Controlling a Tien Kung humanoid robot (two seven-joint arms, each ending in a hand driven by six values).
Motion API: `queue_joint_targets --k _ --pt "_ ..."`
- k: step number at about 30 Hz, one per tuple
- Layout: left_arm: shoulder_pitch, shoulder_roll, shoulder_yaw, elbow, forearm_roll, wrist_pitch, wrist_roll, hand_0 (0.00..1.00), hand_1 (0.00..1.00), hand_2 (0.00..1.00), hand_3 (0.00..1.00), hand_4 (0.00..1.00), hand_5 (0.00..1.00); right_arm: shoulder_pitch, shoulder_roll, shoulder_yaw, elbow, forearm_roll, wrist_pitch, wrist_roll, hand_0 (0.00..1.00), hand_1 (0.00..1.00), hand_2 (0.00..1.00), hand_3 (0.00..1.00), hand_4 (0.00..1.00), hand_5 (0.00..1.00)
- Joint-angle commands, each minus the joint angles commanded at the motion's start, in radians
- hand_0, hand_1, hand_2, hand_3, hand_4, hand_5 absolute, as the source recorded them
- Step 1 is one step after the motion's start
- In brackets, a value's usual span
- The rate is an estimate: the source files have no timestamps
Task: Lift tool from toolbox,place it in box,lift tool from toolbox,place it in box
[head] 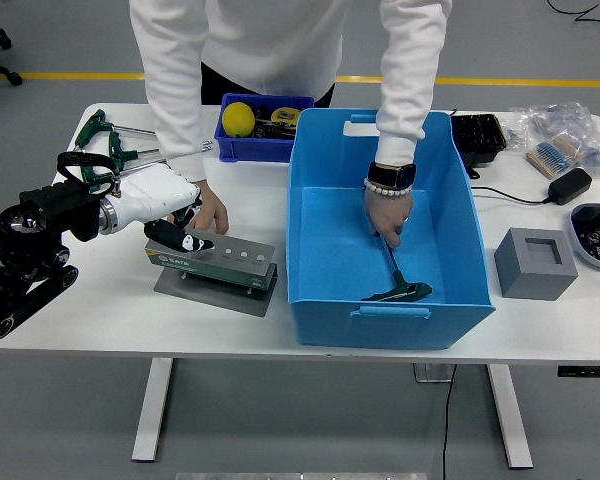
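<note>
Left hand: white five-fingered robot hand (158, 200) is held over the left end of the green rectangular toolbox (212, 260); finger state cannot be told.
Tool: green T-handled metal wrench (398, 276) is laid in the large blue plastic box (385, 320), touched by a person's hand (388, 216).
Other person's hand (211, 212): rested just beyond the toolbox.

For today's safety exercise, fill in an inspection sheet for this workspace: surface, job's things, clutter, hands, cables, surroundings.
Surface: white table, crowded.
Job's things: green tool holder on a grey plate; T-handle tool in the big blue box, a person's hand on its shaft.
Clutter: small blue bin with yellow ball; grey block; bagged parts far right.
Hands: left hand at the holder's left end, beside the person's other hand; right not in view.
Cables: black adapter cable, right.
Surroundings: grey floor, yellow line.
</note>
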Motion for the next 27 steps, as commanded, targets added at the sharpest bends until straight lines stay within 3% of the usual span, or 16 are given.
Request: queue_joint_targets --k 11,12,17,18,23,24,27 --pt "0.001 0.005 -0.004 0.002 -0.011 0.005 -0.015 0.520 0.219 0.200 0.114 0.805 0.802 0.002 0.000 -0.006 -0.001 0.009 0.001 0.002 0.727 0.702 0.754 0.587 0.825 0.722" --pt "0.001 0.005 -0.004 0.003 -0.011 0.005 -0.016 0.397 0.168 0.150 0.096 0.811 0.813 0.002 0.000 -0.007 -0.001 0.009 0.001 0.002 0.727 0.701 0.753 0.587 0.825 0.722" --pt "0.001 0.009 -0.008 0.005 -0.027 0.002 -0.020 0.397 0.168 0.150 0.096 0.811 0.813 0.002 -0.001 -0.009 -0.002 0.013 0.002 0.003 0.727 0.701 0.753 0.587 0.825 0.722" --pt "0.001 0.010 -0.009 0.004 -0.031 0.005 -0.023 0.295 0.103 0.106 0.068 0.811 0.875 0.002 -0.001 -0.009 -0.002 0.013 0.002 0.003 0.728 0.701 0.752 0.587 0.824 0.722" --pt "0.000 0.011 -0.018 0.004 -0.044 0.025 -0.046 0.295 0.103 0.106 0.068 0.811 0.875 0.003 -0.001 -0.010 -0.002 0.013 0.002 0.003 0.728 0.701 0.752 0.587 0.824 0.722" --pt "0.000 0.011 -0.019 0.005 -0.046 0.027 -0.049 0.232 0.061 0.071 0.040 0.813 0.854 0.003 -0.001 -0.010 -0.002 0.012 0.002 0.003 0.727 0.700 0.752 0.588 0.825 0.721" --pt "0.001 0.013 -0.025 0.005 -0.054 0.032 -0.056 0.232 0.061 0.071 0.040 0.813 0.854 0.003 -0.001 -0.010 -0.002 0.014 0.002 0.003 0.727 0.700 0.752 0.588 0.825 0.721"
